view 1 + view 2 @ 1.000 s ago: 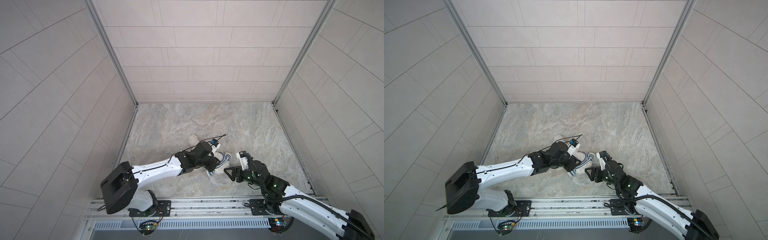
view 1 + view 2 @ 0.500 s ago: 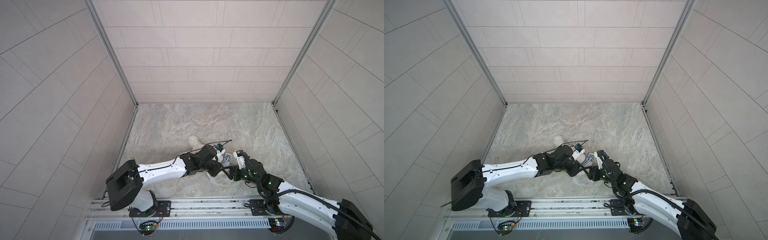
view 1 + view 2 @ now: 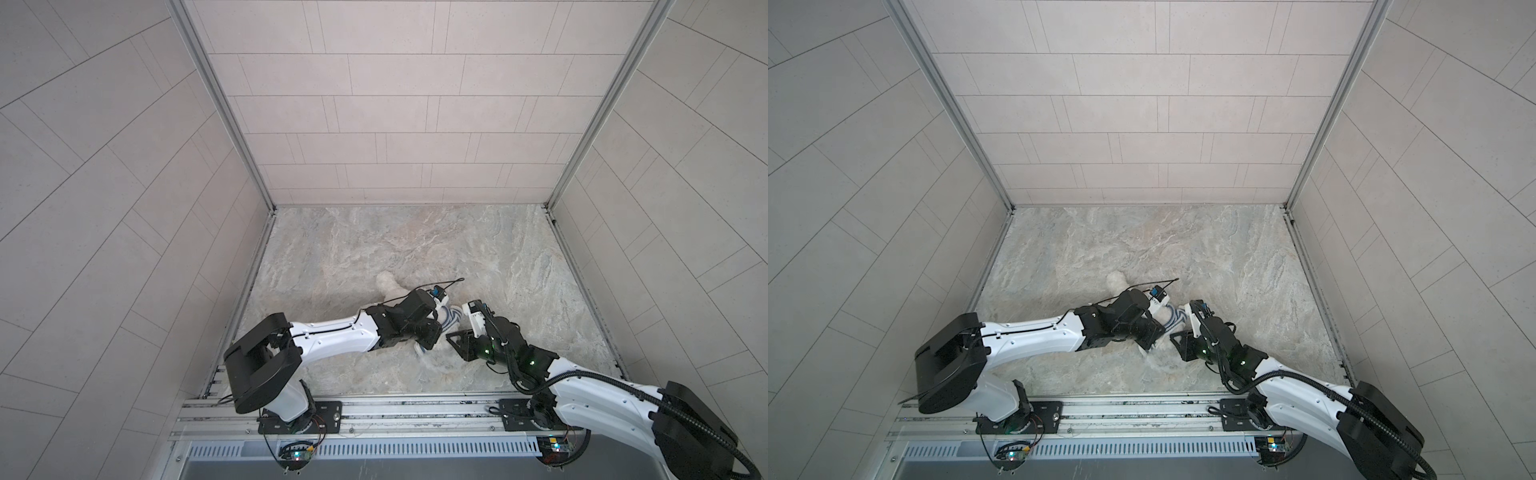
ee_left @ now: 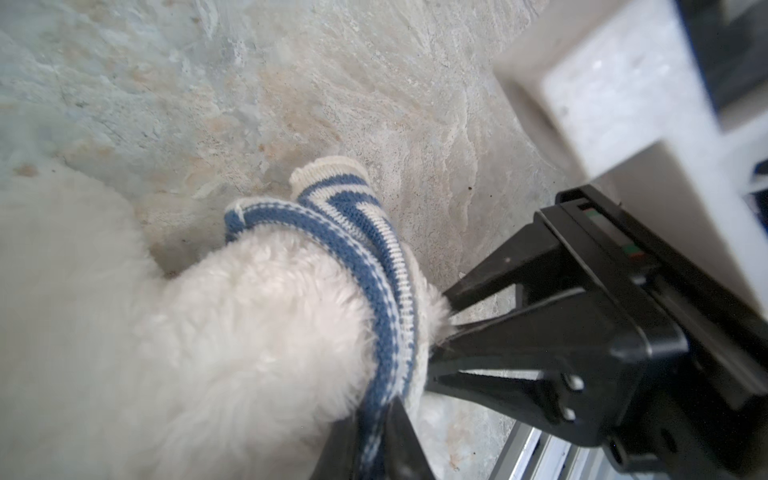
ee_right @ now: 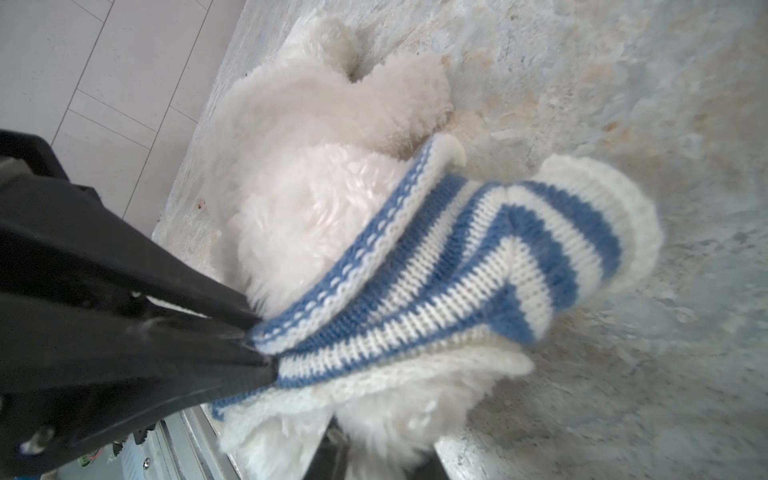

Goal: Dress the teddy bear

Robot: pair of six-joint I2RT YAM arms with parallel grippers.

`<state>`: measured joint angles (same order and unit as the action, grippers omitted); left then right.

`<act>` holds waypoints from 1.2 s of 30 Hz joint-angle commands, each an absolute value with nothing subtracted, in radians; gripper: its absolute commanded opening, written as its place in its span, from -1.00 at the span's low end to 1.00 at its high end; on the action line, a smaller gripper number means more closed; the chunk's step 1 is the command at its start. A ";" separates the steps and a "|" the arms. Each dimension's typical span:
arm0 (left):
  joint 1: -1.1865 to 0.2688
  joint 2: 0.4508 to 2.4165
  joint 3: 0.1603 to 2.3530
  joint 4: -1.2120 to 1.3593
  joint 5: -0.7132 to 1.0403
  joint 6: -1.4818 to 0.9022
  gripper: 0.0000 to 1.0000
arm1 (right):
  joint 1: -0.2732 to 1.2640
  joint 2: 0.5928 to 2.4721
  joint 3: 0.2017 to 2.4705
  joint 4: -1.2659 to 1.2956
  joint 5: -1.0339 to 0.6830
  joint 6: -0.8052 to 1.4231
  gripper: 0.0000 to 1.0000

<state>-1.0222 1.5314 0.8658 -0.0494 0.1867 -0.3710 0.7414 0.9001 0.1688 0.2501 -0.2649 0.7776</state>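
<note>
Blue-striped shirt (image 5: 457, 266) sits bunched round the white teddy bear (image 5: 316, 174), which lies on the stone table (image 3: 415, 249) near the front, and the left gripper (image 4: 374, 436) alone pinches its edge, likely to tug it down.

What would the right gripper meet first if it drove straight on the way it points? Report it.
The fluffy white plush teddy bear: the right gripper is open at its fur. Just beyond lies the blue-and-white striped knitted shirt, likely next, though depth is unclear.
</note>
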 commanded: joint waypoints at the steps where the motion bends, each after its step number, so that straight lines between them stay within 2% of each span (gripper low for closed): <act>1: -1.013 1.504 0.869 -0.049 0.148 -0.373 -0.83 | 0.747 0.867 0.168 0.234 -0.247 0.758 -0.81; 3: -1.010 1.488 0.867 -0.052 0.143 -0.368 -0.99 | 0.747 0.841 0.173 0.200 -0.240 0.745 -0.95; 8: -0.981 1.439 0.856 -0.056 0.163 -0.363 -1.00 | 0.756 0.760 0.182 0.111 -0.207 0.706 -1.00; 9: -0.976 1.430 0.853 -0.050 0.176 -0.363 -0.97 | 0.759 0.750 0.183 0.101 -0.201 0.700 -1.00; 11: -0.973 1.426 0.859 -0.055 0.194 -0.358 -0.76 | 0.769 0.733 0.190 0.080 -0.191 0.683 -1.00; 14: -0.973 1.450 0.875 -0.060 0.220 -0.354 -0.55 | 0.784 0.733 0.202 0.062 -0.179 0.665 -1.00; 20: -1.009 1.474 0.924 -0.109 0.203 -0.320 -0.40 | 0.812 0.745 0.223 0.046 -0.145 0.650 -1.00; 26: -1.038 1.507 0.978 -0.195 0.151 -0.285 -0.47 | 0.837 0.765 0.251 0.034 -0.122 0.635 -1.00; 33: -1.043 1.519 1.002 -0.239 0.079 -0.275 -0.45 | 0.846 0.760 0.262 0.025 -0.114 0.631 -1.00; 36: -1.045 1.528 1.006 -0.241 0.055 -0.273 -0.67 | 0.848 0.744 0.261 0.026 -0.115 0.632 -1.00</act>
<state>-1.0412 1.5158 0.9779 -0.2077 0.1024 -0.2901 0.8410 0.7650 0.2337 0.0288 -0.1322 0.6395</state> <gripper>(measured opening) 0.183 0.068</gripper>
